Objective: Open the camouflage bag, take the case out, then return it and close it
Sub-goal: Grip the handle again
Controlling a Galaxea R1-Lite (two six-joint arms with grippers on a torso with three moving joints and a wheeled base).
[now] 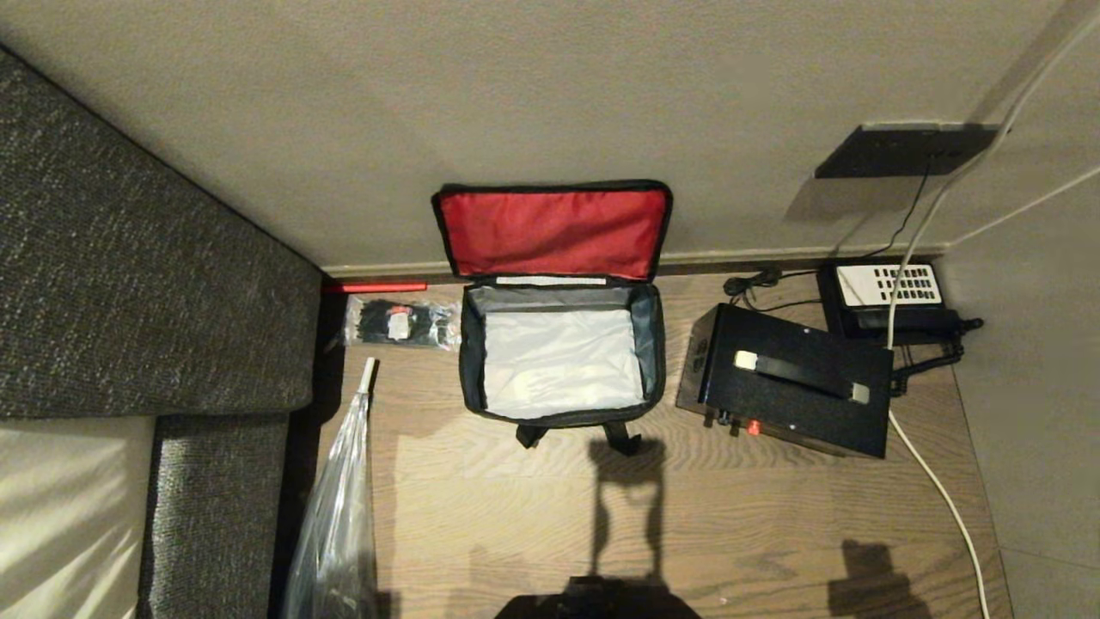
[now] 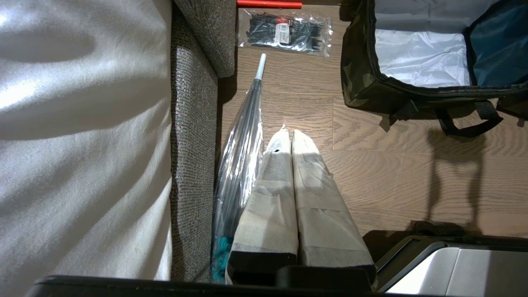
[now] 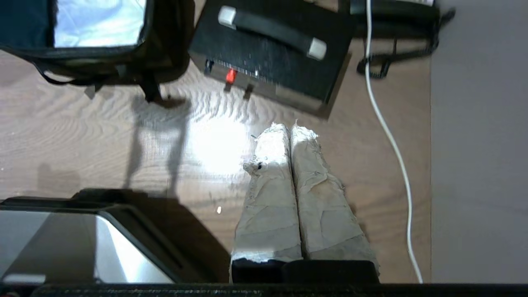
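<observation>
The camouflage bag (image 1: 561, 361) stands open on the wooden floor, its red-lined lid (image 1: 554, 230) leaning back against the wall and its grey-white inside empty. The black case (image 1: 786, 381) lies on the floor just right of the bag, with a strap handle on top and a red spot on its near edge. Neither arm shows in the head view. My left gripper (image 2: 288, 134) is shut with nothing in it, hanging over the floor near the bag (image 2: 420, 57). My right gripper (image 3: 288, 128) is shut and empty, a little short of the case (image 3: 272, 53).
A grey sofa (image 1: 129, 284) fills the left side. A clear plastic-wrapped umbrella (image 1: 339, 507) leans beside it, and a packet of black ties (image 1: 400, 324) lies left of the bag. A black telephone (image 1: 889, 297) with cords and a white cable (image 1: 941, 490) lie right of the case.
</observation>
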